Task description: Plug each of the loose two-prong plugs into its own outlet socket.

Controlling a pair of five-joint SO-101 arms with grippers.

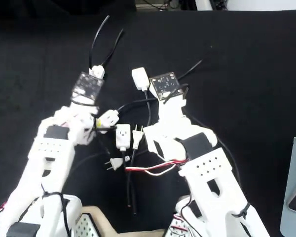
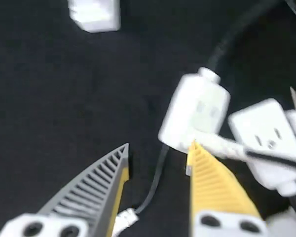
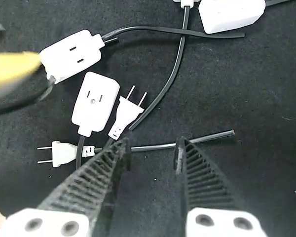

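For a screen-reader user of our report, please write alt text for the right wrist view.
The right gripper, fingers open, hangs above a black cloth near two loose white two-prong plugs: the first plug lies beside an outlet socket, the second plug apart from it. A second socket and a third socket lie farther off among black cables.

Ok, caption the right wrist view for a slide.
Open right gripper near a loose plug lying beside a socket; second plug close by, on black cloth.
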